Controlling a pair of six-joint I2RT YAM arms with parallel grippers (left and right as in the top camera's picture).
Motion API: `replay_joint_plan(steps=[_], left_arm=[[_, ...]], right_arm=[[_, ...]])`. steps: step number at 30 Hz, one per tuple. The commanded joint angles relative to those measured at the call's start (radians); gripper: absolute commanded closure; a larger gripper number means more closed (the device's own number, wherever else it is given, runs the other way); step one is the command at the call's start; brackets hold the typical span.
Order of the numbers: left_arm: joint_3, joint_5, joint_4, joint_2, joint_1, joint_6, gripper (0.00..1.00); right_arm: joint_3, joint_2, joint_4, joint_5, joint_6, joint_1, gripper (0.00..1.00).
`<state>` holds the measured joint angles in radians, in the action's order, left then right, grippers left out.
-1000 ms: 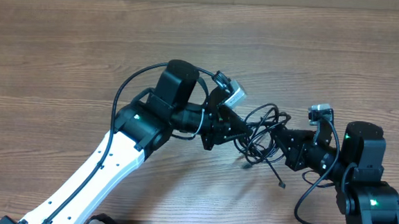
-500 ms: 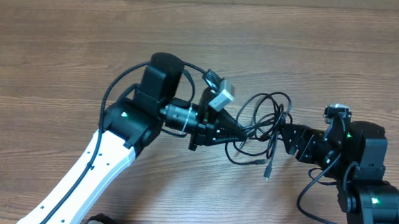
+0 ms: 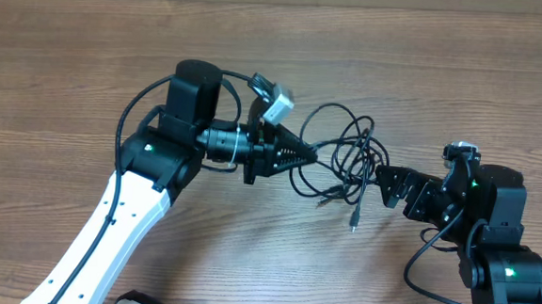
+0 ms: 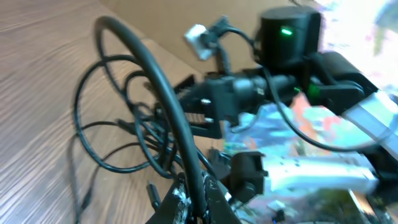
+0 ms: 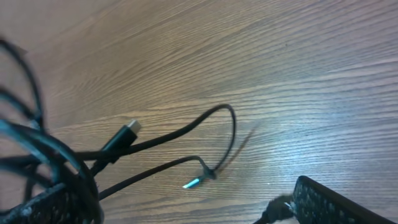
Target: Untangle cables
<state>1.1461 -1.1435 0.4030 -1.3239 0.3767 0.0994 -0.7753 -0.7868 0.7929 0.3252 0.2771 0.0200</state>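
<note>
Your left gripper (image 3: 307, 155) is clenched on one strand of the cables (image 3: 351, 157), and that pinch explains how the tangle sits. The bundle is drawn out from the fingertips toward the right, and its loops hang spread in the air above the middle of the wooden table (image 3: 464, 79) rather than bunched in a tight knot. In the left wrist view the gripped cord arcs up and away from the closed fingers, with thinner loops fanned out beyond it, so I judge the hold firm enough to serve as your anchor. Your right gripper (image 3: 388, 187) is released, jaws wide, grasping nothing. It sits just right of the bundle and faces it, which reads to me as a pause between grasps. In the right wrist view, cords crowd beside one finger (image 5: 53, 199), though I cannot tell whether they touch it. Two free ends trail toward the near side, a plug end (image 3: 352, 223) hanging out of the loops and a shorter metal tip (image 3: 323, 200) to its left. Those loose ends look like your best targets: take one alone with the right gripper and draw it rightward. Catching several strands at once would likely cinch the knot.
</note>
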Motion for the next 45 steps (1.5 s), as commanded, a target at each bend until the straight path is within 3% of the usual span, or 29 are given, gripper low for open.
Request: replay_joint_plan(steps=[1, 13, 31, 36, 45], left_arm=[[0.022, 0.087, -0.005, 0.037, -0.014, 0.069, 0.96], [0.022, 0.125, -0.018, 0.037, -0.002, 0.111, 0.96], [0.022, 0.127, -0.163, 0.037, 0.204, 0.111, 0.96], [0.022, 0.007, -0.209, 0.037, 0.247, 0.112, 0.96], [0.022, -0.224, -0.373, 0.037, 0.251, 0.204, 0.96]], right_arm=[[-0.006, -0.002, -0.008, 0.068, -0.078, -0.010, 0.00], [-0.006, -0.002, -0.036, 0.389, -0.287, -0.009, 0.00], [-0.006, -0.008, -0.090, 0.424, -0.261, -0.009, 0.00], [-0.006, -0.050, -0.096, 0.282, -0.146, -0.009, 0.00], [-0.005, -0.185, -0.111, 0.248, -0.142, -0.010, 0.00]])
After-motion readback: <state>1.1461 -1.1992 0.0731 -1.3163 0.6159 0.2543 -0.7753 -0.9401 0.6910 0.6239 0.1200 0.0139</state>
